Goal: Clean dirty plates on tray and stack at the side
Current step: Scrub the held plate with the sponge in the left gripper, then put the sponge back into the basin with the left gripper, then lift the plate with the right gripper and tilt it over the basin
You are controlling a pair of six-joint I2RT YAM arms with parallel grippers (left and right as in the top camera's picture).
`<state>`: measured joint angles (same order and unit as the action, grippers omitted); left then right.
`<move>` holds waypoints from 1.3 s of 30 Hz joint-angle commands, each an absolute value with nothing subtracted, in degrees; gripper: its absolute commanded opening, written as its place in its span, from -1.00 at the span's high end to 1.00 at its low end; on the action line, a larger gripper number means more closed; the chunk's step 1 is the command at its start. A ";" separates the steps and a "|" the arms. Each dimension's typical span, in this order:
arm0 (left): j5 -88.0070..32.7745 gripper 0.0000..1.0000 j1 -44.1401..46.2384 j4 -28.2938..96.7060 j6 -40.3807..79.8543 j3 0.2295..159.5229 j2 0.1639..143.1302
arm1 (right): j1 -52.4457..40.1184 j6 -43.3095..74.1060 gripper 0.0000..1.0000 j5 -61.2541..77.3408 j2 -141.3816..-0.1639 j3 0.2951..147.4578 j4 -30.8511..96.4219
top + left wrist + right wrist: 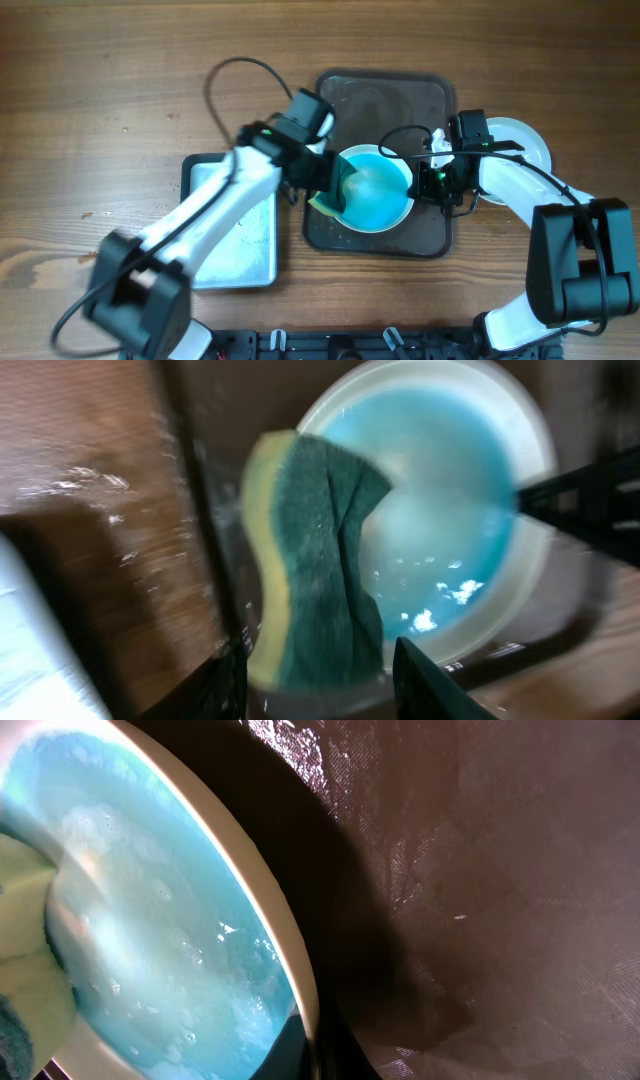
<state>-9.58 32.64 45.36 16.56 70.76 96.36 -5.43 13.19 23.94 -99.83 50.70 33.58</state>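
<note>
Left end effector (318, 678) straddles a yellow-and-green sponge (320, 560) at the left rim of the blue-centred plate (450, 510); the view is too blurred to tell whether its jaws pinch the sponge or stand slack. Right end effector (432, 182) is pressed together on that plate's right rim, steadying it on the near half of the dark tray (385, 95); a clean plate (520, 135) sits on the table (100, 80) just right of the tray. Judgement: the plate is light, stiff, breakable and slick with soapy water, so grip the bare white rim, not the coated well.
</note>
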 commanded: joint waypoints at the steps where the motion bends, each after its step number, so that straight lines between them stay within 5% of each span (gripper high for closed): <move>1: -7.38 0.07 34.57 41.25 15.46 69.65 102.35 | -4.97 13.69 0.91 20.86 -101.03 49.74 33.93; 8: -5.78 0.40 36.86 38.26 15.86 69.65 108.38 | -4.97 13.78 0.91 21.06 -101.03 49.74 33.87; 10: -2.98 0.92 37.63 39.18 16.25 69.65 109.65 | -4.97 14.11 0.91 21.06 -101.03 49.74 33.87; 20: -7.40 0.92 34.30 46.98 23.42 71.50 96.88 | -4.97 14.13 0.91 21.08 -101.03 49.74 34.13; 31: 0.12 0.92 15.49 63.02 23.77 68.42 78.94 | -4.97 14.13 0.91 21.06 -101.03 49.74 33.82; 39: 0.27 0.92 9.98 46.98 28.84 46.94 79.66 | -4.97 14.13 0.92 21.02 -101.03 49.74 30.61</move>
